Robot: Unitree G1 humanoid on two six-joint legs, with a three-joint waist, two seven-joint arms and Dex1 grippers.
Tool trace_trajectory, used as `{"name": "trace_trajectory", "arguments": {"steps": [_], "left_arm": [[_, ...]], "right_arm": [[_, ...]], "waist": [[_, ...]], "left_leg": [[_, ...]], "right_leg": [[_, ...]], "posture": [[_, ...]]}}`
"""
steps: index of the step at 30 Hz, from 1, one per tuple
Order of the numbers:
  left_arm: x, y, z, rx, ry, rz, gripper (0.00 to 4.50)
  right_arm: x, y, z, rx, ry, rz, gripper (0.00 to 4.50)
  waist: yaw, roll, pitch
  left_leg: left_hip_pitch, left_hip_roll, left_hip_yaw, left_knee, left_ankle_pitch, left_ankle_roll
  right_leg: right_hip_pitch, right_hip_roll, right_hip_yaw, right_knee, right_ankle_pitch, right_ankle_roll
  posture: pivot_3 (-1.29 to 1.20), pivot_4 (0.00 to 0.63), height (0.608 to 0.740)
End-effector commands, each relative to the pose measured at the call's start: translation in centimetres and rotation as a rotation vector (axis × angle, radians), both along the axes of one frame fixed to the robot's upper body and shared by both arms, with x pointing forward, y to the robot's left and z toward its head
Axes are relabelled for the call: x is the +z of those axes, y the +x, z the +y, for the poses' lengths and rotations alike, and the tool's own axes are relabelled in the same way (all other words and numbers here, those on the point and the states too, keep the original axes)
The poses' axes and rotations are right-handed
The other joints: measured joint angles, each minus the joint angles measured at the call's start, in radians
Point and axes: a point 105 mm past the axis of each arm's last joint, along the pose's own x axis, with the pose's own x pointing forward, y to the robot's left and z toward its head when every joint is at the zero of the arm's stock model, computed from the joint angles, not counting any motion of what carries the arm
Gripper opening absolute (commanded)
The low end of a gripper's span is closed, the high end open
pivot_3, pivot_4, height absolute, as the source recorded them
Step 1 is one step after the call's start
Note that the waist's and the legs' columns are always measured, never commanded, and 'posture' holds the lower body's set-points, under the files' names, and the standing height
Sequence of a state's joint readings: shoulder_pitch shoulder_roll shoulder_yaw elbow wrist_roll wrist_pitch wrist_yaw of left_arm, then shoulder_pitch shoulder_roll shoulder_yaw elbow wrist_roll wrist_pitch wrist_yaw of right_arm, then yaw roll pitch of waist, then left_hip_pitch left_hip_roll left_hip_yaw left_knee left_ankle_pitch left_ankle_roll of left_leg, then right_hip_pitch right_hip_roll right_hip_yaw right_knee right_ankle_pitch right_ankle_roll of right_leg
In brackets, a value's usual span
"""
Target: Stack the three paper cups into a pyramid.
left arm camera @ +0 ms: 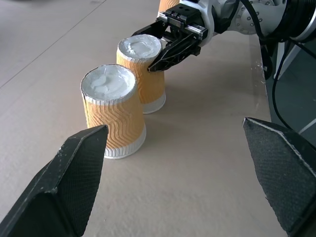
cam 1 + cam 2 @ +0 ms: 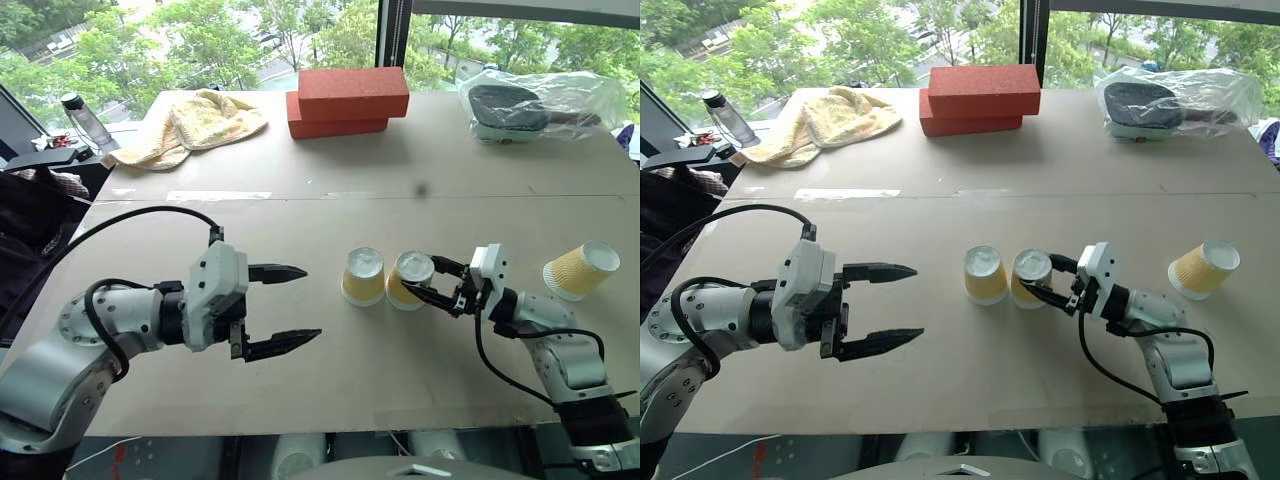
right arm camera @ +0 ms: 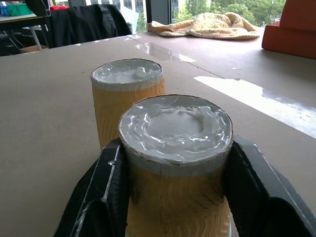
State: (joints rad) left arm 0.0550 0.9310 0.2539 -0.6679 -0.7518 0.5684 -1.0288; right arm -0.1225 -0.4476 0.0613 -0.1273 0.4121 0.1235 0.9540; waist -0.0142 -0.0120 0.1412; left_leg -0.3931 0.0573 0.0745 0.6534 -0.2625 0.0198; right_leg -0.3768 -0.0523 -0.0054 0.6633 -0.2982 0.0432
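Observation:
Two yellow ribbed paper cups stand upside down side by side at mid-table, the left cup (image 2: 363, 276) and the right cup (image 2: 410, 280). My right gripper (image 2: 416, 277) reaches in level from the right, and its two black fingers (image 3: 111, 192) lie against both sides of the right cup, which rests on the table. The third paper cup (image 2: 581, 270) stands upside down farther right. Left of the pair my left gripper (image 2: 311, 303) hovers wide open with nothing in it, pointing at the cups.
Two stacked red bricks (image 2: 348, 100) sit at the back centre. A yellow towel (image 2: 195, 125) lies at the back left, a clear plastic bag (image 2: 540, 105) with a dark item at the back right. A bottle (image 2: 85, 120) stands beyond the table's left corner.

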Motion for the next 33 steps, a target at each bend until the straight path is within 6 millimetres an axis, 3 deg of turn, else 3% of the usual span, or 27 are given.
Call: {"name": "trace_trajectory", "arguments": {"steps": [1,3,13,17,21,27,33], "left_arm": [[0.7,-0.1,-0.1,-0.012,-0.013,-0.040,4.50],[0.7,-0.1,-0.2,-0.013,-0.012,-0.040,4.50],[0.9,0.2,-0.9,-0.050,-0.059,-0.029,4.50],[1.9,1.8,-2.4,-0.087,-0.111,-0.022,4.50],[3.4,3.2,-4.1,-0.125,-0.148,-0.032,4.50],[5.0,3.4,-6.6,-0.246,-0.188,-0.011,4.50],[5.7,4.0,-7.6,-0.261,-0.187,-0.020,4.50]], "right_arm": [[0.3,-0.3,-0.2,0.017,0.045,0.040,3.61],[0.8,-0.5,-0.8,0.005,0.058,0.044,4.46],[1.7,-3.6,-6.5,-0.180,-0.010,-0.013,4.46],[5.6,-2.8,-11.0,-0.491,0.055,-0.248,4.46],[7.2,-2.8,-15.3,-0.747,0.054,-0.327,4.46],[6.0,-3.8,-20.7,-1.052,0.022,-0.310,4.46],[3.7,-3.9,-21.9,-1.150,0.097,-0.190,4.46]], "waist": [[0.002,0.000,0.000],[0.003,0.000,0.000],[0.015,0.000,0.001],[0.023,0.000,0.001],[0.026,-0.001,0.000],[0.026,-0.001,0.001],[0.020,0.000,0.001]], "left_leg": [[-0.001,0.000,0.000,0.000,0.000,0.000],[-0.001,0.000,0.000,0.000,0.000,0.000],[-0.003,-0.001,-0.002,0.000,-0.002,0.003],[-0.002,-0.001,-0.002,0.001,-0.002,0.004],[-0.002,-0.003,0.000,0.002,-0.001,0.002],[-0.004,-0.003,-0.002,0.001,0.000,0.000],[-0.002,-0.002,-0.001,0.002,0.000,-0.001]], "right_leg": [[0.000,0.000,0.000,0.000,0.000,0.000],[-0.001,0.000,0.000,0.000,0.000,0.000],[0.000,0.000,0.000,-0.001,0.000,0.000],[0.000,0.000,-0.001,0.000,0.000,0.000],[0.000,0.001,-0.001,0.000,0.000,0.001],[-0.001,0.002,-0.001,-0.001,0.000,0.001],[0.000,0.003,0.002,0.001,0.000,0.001]], "posture": [[0.00,0.150,0.730],[0.00,0.150,0.730],[0.00,0.150,0.730],[0.00,0.150,0.730],[0.00,0.150,0.730],[0.00,0.150,0.730],[0.00,0.150,0.730]]}}
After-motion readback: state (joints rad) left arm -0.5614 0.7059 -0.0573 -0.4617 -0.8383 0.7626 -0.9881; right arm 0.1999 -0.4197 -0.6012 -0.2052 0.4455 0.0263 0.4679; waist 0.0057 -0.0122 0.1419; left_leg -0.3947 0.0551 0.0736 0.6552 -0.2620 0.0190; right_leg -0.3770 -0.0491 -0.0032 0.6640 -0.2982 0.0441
